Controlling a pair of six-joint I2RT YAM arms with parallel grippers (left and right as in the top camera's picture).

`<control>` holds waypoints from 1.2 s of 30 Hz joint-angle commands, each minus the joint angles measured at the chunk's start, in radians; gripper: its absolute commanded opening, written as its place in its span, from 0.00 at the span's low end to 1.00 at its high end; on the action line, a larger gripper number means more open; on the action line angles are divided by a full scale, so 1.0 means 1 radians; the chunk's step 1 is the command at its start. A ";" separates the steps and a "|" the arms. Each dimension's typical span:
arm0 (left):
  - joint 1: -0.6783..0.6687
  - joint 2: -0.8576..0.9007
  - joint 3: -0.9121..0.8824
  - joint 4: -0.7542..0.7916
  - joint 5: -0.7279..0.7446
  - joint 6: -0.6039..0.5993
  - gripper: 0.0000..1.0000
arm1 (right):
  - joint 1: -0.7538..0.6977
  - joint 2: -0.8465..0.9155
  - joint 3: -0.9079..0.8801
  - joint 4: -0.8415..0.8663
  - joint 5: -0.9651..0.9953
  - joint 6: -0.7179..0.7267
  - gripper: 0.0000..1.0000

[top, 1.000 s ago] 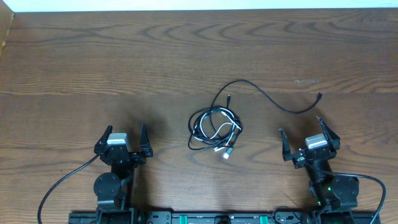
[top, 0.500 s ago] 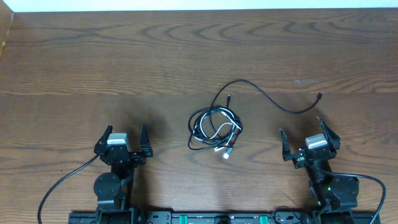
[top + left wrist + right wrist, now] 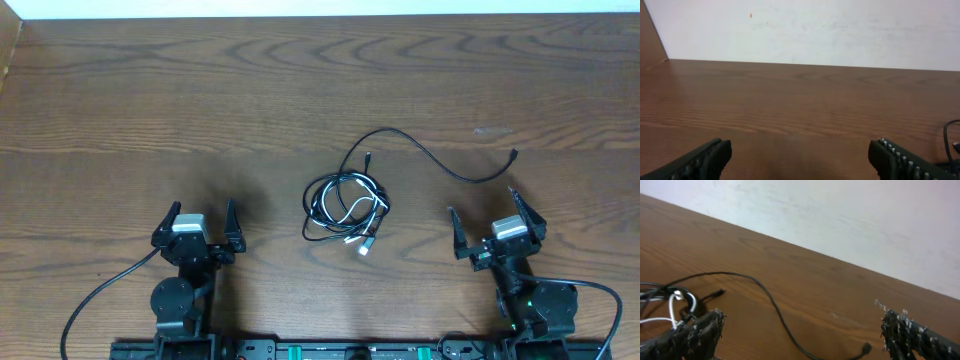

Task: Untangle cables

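Note:
The cables (image 3: 345, 205) lie in a small knot of black, white and grey loops at the table's middle. One long black strand (image 3: 440, 160) runs out to the right and ends in a plug (image 3: 514, 155). My left gripper (image 3: 202, 211) rests open near the front edge, well left of the knot, with nothing between its fingers (image 3: 800, 150). My right gripper (image 3: 483, 206) is open at the front right, just short of the plug. In the right wrist view the black strand (image 3: 775, 305) crosses between the open fingers (image 3: 802, 322), untouched, with the knot (image 3: 675, 305) at the left.
The wooden table (image 3: 200, 90) ends at a white wall (image 3: 815, 25) along its far side. A thin piece of cable (image 3: 946, 140) shows at the right edge of the left wrist view. Thick black arm cables (image 3: 100, 290) trail at the front corners.

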 commanded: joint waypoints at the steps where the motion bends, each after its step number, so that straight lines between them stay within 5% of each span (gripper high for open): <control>1: 0.003 0.038 0.013 -0.050 0.022 0.003 0.93 | 0.000 0.000 -0.001 -0.002 -0.021 0.101 0.99; 7: 0.003 0.229 0.143 -0.079 0.052 0.003 0.93 | 0.000 0.008 0.037 -0.016 -0.025 0.103 0.99; 15: 0.003 0.528 0.524 -0.351 0.066 0.003 0.93 | -0.005 0.147 0.224 -0.133 -0.025 0.091 0.99; 26: 0.002 0.838 0.982 -0.572 0.198 0.003 0.93 | -0.006 0.595 0.622 -0.311 -0.034 0.045 0.99; 36: -0.010 1.083 1.270 -0.792 0.292 0.003 0.93 | -0.006 1.010 1.077 -0.669 -0.128 0.036 0.99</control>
